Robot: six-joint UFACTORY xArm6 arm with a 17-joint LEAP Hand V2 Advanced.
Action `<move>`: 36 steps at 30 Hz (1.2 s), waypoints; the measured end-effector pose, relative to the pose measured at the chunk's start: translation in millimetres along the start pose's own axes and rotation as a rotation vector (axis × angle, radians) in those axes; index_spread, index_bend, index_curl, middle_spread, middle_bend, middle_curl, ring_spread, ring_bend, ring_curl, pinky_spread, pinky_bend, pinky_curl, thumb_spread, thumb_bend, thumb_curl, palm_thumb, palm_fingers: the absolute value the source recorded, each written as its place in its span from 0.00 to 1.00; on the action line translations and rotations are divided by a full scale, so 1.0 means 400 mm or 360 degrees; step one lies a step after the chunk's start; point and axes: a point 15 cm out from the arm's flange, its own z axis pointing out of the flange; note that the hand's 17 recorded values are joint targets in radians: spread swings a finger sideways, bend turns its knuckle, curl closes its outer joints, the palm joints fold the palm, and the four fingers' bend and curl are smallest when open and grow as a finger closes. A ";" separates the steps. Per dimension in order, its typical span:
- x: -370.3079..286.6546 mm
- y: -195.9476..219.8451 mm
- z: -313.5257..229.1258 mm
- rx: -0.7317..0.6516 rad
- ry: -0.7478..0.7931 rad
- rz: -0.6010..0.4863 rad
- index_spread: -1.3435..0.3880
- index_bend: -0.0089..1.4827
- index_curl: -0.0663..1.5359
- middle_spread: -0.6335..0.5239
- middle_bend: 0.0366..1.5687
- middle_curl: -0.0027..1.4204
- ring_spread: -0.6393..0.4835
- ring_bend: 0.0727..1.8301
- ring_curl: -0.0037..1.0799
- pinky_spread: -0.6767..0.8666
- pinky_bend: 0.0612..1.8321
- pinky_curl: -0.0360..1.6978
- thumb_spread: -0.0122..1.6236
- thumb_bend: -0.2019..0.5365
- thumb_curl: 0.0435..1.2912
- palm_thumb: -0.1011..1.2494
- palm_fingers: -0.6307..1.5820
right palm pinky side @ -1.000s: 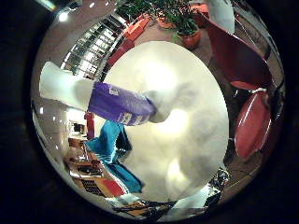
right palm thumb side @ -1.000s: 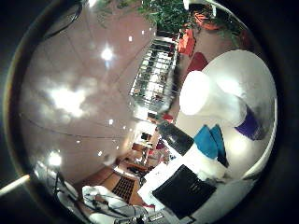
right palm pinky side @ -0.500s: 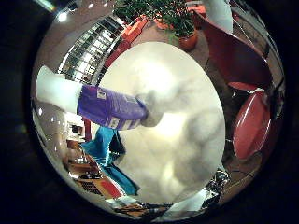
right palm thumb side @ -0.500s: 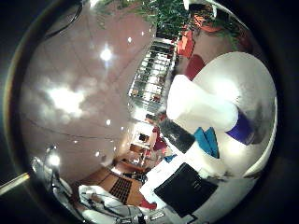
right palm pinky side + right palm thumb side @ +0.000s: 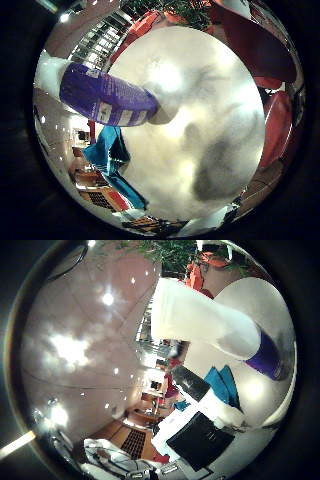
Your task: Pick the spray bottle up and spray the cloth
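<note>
The spray bottle (image 5: 105, 97) is white with a purple label and stands on the round white table (image 5: 215, 90). It looms large in both palm views, so it is close to the palm. Its white upper part (image 5: 200, 317) shows in the thumb side view, with the purple band below it. A teal cloth (image 5: 222, 382) lies near the table's edge, beside the bottle. Black and white parts of my hand (image 5: 202, 437) reach out in the thumb side view, beside the cloth. The fingers are not around the bottle.
Red chairs (image 5: 277, 130) stand around the far side of the table. Potted plants (image 5: 165, 252) are beyond it. A reddish ceiling (image 5: 75, 350) with lights stretches away to the other side.
The bottle has grown larger in both views over the last second, as the palm has come closer to it. The bottle and the cloth themselves have not moved.
</note>
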 end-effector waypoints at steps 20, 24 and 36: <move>-0.017 -0.010 0.038 -0.0006 0.0000 -0.0032 0.70 0.12 0.24 0.59 0.21 0.29 0.70 0.28 0.27 0.68 0.19 0.18 0.65 0.24 0.25 0.56 0.40; -0.016 -0.007 0.039 -0.0008 0.0000 -0.0029 0.70 0.12 0.24 0.58 0.21 0.30 0.70 0.28 0.27 0.68 0.19 0.18 0.65 0.24 0.25 0.56 0.40; -0.005 -0.007 0.040 -0.0002 0.0011 -0.0018 0.70 0.12 0.24 0.58 0.22 0.30 0.70 0.28 0.27 0.68 0.20 0.18 0.65 0.24 0.25 0.56 0.40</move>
